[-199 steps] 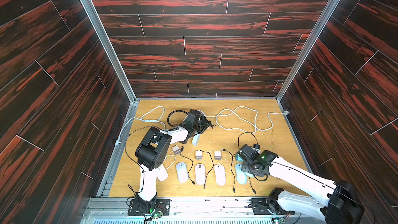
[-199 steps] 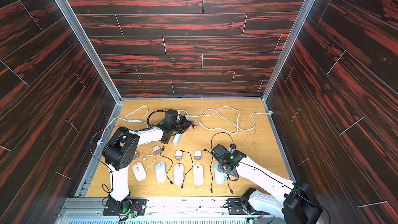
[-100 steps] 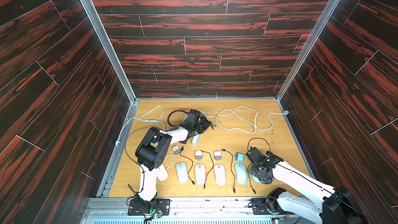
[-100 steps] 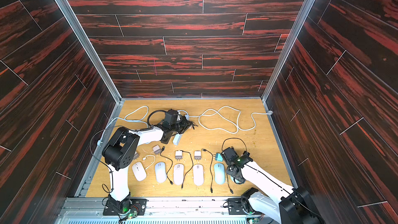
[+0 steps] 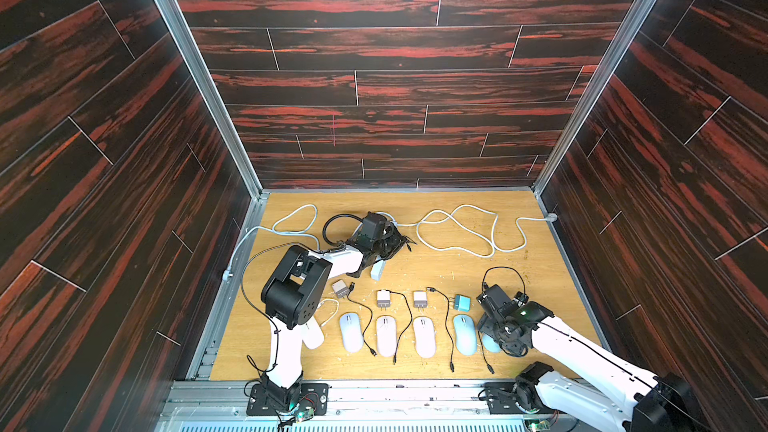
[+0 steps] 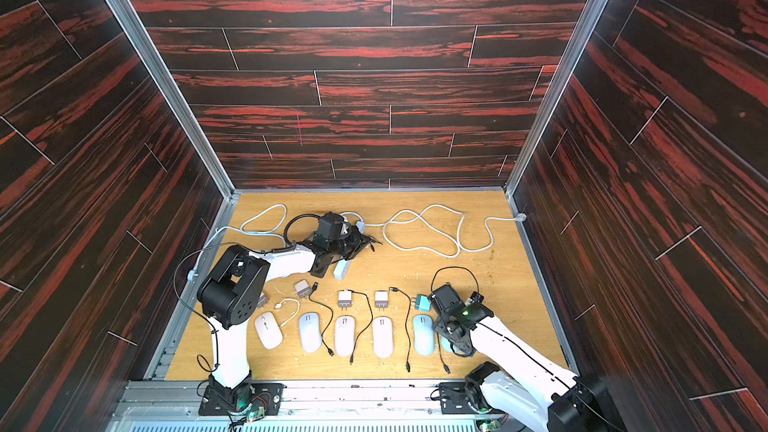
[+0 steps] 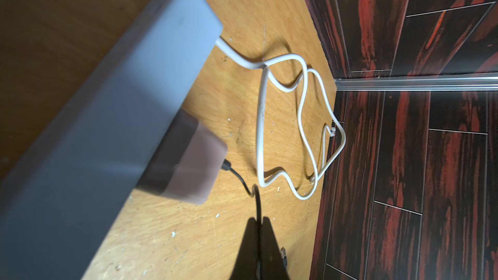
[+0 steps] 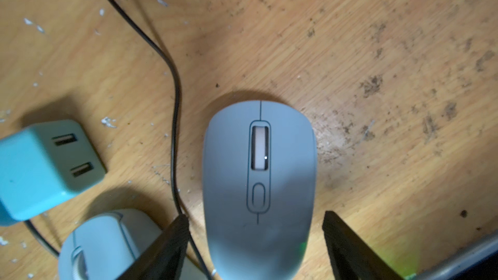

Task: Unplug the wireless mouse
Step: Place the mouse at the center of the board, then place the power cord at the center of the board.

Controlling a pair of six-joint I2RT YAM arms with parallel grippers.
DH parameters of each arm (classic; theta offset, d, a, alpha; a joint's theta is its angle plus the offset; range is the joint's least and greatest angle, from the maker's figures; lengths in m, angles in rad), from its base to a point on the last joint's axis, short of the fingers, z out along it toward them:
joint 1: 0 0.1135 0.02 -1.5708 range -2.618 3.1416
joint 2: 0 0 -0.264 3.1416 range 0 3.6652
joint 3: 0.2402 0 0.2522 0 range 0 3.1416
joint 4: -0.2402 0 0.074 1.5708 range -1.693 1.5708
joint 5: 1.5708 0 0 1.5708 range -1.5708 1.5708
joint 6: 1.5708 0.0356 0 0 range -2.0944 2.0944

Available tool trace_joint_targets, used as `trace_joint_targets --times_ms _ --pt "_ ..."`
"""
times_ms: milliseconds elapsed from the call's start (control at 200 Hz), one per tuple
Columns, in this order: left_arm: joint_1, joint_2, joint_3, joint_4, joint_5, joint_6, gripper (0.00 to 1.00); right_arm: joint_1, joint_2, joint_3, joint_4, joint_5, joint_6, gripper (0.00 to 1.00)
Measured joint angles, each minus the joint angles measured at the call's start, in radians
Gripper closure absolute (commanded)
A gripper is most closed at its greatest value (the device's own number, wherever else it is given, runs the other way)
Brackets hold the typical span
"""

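Note:
The wireless mouse (image 8: 258,179), grey-blue with a scroll wheel, lies flat on the wooden floor with no cable in its nose. My right gripper (image 8: 255,216) is open, one finger on each side of the mouse's rear and a gap at both sides. In both top views that arm's wrist hides most of this mouse (image 5: 492,343) (image 6: 446,344). A thin black cable (image 8: 172,82) runs past the mouse's side. My left gripper (image 7: 258,220) is shut on a black cable (image 7: 242,181) that leads from a pinkish charger (image 7: 188,162) plugged into the power strip (image 7: 107,98).
A teal two-port charger (image 8: 45,162) and another pale mouse (image 8: 107,238) lie beside the wireless mouse. Several mice (image 5: 386,335) and small chargers (image 5: 383,297) with loose black cables form rows near the front edge. A white cord (image 5: 457,228) loops across the back.
My right arm has shifted right along the row of mice, uncovering the teal charger, and its jaws have spread wider. The left arm has not moved.

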Motion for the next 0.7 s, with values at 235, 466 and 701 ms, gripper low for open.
trace_joint_targets --times_ms 235,466,701 --pt "-0.015 0.0 0.0 -0.064 -0.005 0.06 1.0 0.0 -0.089 0.079 0.011 0.063 -0.108 0.21" --pt "-0.041 -0.003 0.014 -0.207 -0.018 0.159 0.97 -0.042 0.056 0.242 0.306 -0.095 -0.39 0.22" --pt "-0.051 -0.026 0.065 -0.369 -0.061 0.278 0.91 -0.173 0.245 0.278 0.65 -0.411 -0.485 0.23"
